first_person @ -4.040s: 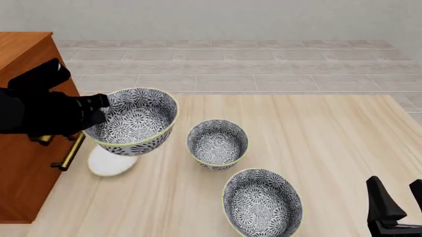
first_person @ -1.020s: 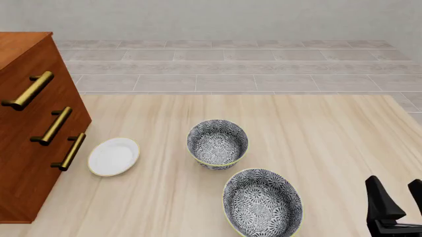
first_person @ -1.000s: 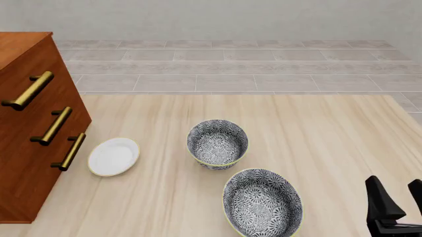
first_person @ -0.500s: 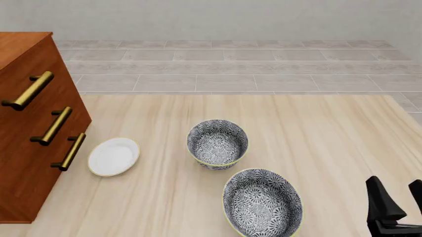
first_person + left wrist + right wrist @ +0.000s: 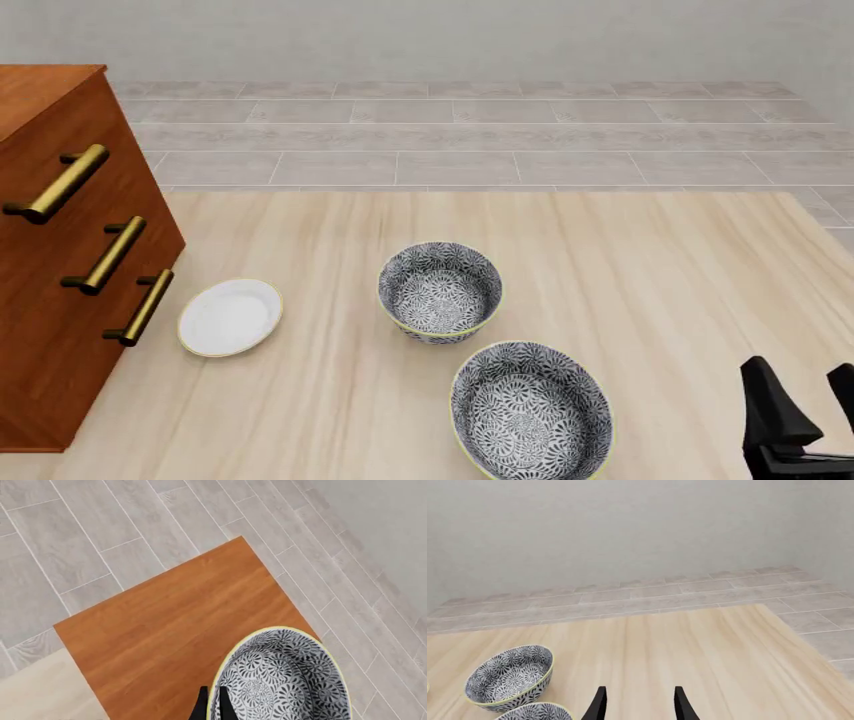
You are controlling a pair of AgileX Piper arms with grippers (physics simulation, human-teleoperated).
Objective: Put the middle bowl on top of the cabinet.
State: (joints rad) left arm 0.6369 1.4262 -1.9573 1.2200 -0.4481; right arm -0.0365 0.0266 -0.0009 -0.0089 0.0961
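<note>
left bowl [image 5: 283, 680] | upright, mouth up | over cabinet [image 5: 173, 630] top

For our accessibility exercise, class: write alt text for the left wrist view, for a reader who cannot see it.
A patterned bowl, gripped at its rim by the left gripper, is seen from above over the reddish-brown top of the cabinet. Grey floor tiles surround the cabinet, and a corner of the pale table shows beside it.

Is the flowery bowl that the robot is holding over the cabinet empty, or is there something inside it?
Empty. The left wrist view looks down into the left bowl over the cabinet top, and only its flower pattern shows inside, as far as the picture reaches.
</note>
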